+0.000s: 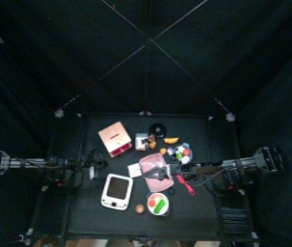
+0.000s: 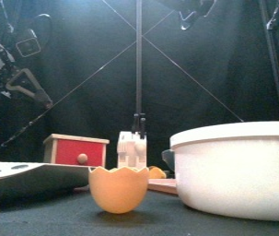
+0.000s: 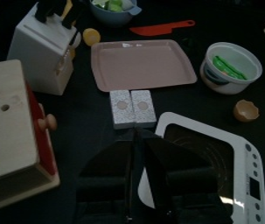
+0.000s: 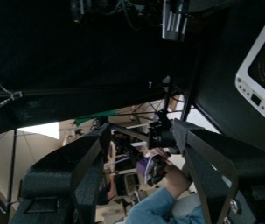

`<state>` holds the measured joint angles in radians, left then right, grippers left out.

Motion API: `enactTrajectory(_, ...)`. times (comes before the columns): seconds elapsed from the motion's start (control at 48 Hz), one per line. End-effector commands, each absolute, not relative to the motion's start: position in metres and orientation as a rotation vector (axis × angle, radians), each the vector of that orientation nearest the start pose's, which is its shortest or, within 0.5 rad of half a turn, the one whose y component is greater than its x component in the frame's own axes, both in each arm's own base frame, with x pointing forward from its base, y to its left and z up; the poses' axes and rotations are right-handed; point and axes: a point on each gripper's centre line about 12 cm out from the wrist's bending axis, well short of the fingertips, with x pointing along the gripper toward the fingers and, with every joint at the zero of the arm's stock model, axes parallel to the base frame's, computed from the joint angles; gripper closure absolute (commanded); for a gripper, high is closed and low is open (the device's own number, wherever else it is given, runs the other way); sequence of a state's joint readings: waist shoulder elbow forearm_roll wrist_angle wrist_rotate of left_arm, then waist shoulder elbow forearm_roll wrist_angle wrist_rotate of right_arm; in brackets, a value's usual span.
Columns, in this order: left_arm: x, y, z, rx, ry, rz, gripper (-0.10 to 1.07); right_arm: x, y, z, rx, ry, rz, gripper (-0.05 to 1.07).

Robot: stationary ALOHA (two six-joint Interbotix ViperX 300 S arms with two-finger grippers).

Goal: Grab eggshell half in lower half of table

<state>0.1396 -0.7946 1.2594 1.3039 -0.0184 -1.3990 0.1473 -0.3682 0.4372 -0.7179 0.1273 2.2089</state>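
The black tabletop point(image 1: 84, 217) carries a cluster of things between the two arms. Largest among them is a white cooktop with a dark square plate point(image 3: 211, 162), lying at the left arm's side. Beside it, toward the far edge, stands a wooden box with a red front point(image 1: 114, 136), and next to that a pink tray point(image 3: 146, 63) lies flat. A white knife block point(image 3: 44, 48) stands upright just off the tray's corner. A round white bowl with green pieces inside point(image 3: 232, 66) sits near the front edge, looming large in the front view.

The left pincer point(image 3: 141, 179) hovers well above the tabletop, just off the cooktop's far corner, with nothing between its jaws; how far apart they stand I cannot tell. The right pincer point(image 4: 158, 144) is spread wide, empty, raised and angled away from the tabletop.

The eggshell half point(image 2: 117, 189) stands upright, jagged rim up, near the front edge just beside the white bowl, untouched by either arm.
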Motion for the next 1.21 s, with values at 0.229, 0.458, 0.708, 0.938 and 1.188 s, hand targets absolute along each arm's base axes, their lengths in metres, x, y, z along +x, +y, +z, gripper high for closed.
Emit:
enactTrajectory(0.229, 0.205, 0.03, 0.203, -0.131, 0.425, 0.154, 0.42, 0.363, 0.046, 0.402, 1.187, 0.132, 0.013, 0.14)
enactTrajectory(0.458, 0.203, 0.03, 0.2, -0.14, 0.432, 0.159, 0.42, 0.366, 0.039, 0.346, 1.001, 0.244, 0.044, 0.14)
enactTrajectory(0.708, 0.202, 0.031, 0.197, -0.201, 0.433, 0.176, 0.42, 0.37, 0.022, 0.314, 0.944, 0.282, -0.127, 0.15)
enactTrajectory(0.938, 0.197, 0.03, 0.188, -0.239, 0.456, 0.187, 0.42, 0.361, 0.016, 0.291, 0.962, 0.319, -0.319, 0.15)
enactTrajectory(1.188, 0.198, 0.032, 0.19, -0.245, 0.452, 0.204, 0.42, 0.37, 0.039, 0.341, 0.841, 0.252, -0.235, 0.14)
